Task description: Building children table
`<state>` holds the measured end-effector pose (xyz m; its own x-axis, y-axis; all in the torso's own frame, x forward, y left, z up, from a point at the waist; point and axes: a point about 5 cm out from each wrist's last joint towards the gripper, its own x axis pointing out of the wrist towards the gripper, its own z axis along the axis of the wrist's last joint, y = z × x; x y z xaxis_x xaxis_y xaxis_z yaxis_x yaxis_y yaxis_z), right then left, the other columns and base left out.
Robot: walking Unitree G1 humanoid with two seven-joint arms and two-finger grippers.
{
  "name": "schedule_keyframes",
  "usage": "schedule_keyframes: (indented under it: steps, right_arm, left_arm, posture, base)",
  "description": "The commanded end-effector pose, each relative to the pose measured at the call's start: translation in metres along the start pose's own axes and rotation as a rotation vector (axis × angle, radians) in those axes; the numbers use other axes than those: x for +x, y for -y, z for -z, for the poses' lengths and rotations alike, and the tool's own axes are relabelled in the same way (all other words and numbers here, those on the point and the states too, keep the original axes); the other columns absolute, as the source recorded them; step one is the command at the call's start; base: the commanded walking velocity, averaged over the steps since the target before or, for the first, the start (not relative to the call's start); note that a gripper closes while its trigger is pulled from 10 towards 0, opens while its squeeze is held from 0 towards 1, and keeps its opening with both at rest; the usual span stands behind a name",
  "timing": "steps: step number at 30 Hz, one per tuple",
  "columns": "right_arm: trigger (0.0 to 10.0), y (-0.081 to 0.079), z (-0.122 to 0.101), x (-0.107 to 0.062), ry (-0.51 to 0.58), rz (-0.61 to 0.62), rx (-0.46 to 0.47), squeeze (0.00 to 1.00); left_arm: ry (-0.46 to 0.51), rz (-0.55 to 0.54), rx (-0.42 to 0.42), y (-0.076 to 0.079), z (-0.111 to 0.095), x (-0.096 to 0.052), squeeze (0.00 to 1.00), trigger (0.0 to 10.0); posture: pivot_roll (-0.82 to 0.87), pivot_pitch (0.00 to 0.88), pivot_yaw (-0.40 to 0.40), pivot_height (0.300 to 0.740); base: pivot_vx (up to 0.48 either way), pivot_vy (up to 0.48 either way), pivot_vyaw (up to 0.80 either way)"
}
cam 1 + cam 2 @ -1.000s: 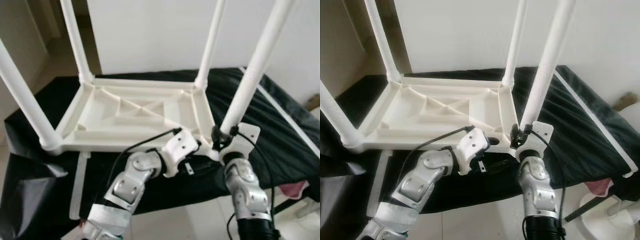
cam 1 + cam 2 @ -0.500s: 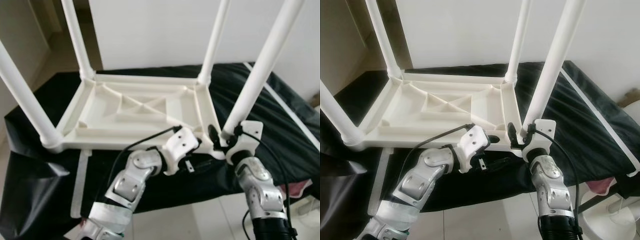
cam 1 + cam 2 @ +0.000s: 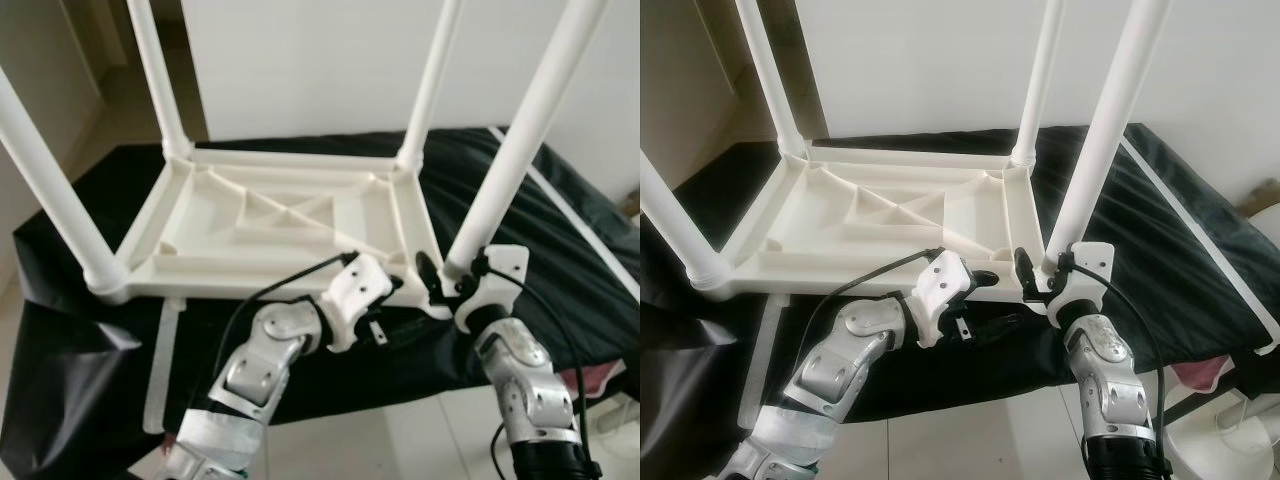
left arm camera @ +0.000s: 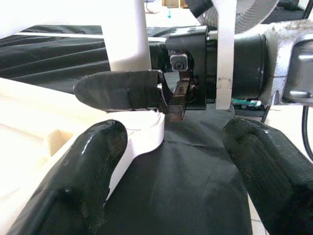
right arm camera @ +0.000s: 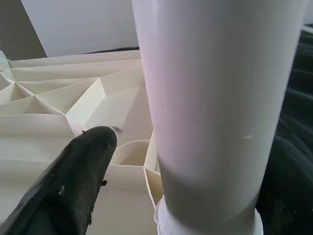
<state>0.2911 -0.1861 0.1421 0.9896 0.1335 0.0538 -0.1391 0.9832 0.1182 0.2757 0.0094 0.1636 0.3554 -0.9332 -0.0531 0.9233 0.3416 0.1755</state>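
White table (image 3: 270, 215), black cloth (image 3: 560, 230)

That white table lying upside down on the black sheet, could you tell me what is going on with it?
The robot is assembling the white children's table, which lies upside down on a black sheet with four legs standing up. Its right gripper is at the base of the near right leg, one finger beside it. The left gripper waits open beside that corner.

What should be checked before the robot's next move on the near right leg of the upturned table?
1. Table top lies upside down on the black sheet: ok.
2. Four legs upright in corner sockets: ok.
3. Right pincer at the foot of the near right leg: ok.
4. Right pincer firmly clamped on it: cannot tell.
5. Left pincer open beside that corner, holding nothing: ok.
6. Leg fully seated: cannot tell.
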Motion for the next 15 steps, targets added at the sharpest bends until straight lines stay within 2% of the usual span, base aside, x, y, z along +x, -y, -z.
schedule_keyframes:
  steps: [1,8,10,15]
  right_arm:
    - [10.0,0.004,0.003,0.000,-0.026,0.003,0.022,0.00]
    - [10.0,0.007,-0.003,0.001,-0.007,-0.029,0.015,0.00]
    - [10.0,0.011,-0.004,0.001,-0.003,-0.061,-0.089,0.00]
    - [10.0,0.016,-0.005,0.002,-0.016,-0.123,-0.112,0.00]
  left_arm:
    - [0.025,-0.054,-0.007,-0.003,-0.005,0.000,0.00,10.0]
    - [0.028,-0.056,-0.027,-0.004,-0.005,0.000,0.00,10.0]
    - [0.043,-0.031,-0.028,-0.002,-0.007,-0.002,0.00,10.0]
    - [0.025,-0.027,-0.026,-0.002,-0.005,-0.002,0.00,10.0]
  posture:
    - [0.03,0.000,-0.036,0.740]
    - [0.03,0.000,-0.037,0.740]
    - [0.03,0.000,-0.038,0.740]
    - [0.04,0.000,-0.044,0.740]
  base:
    - [0.000,0.000,0.00]
    - [0.000,0.000,0.00]
    - [0.000,0.000,0.00]
    - [0.000,0.000,0.00]
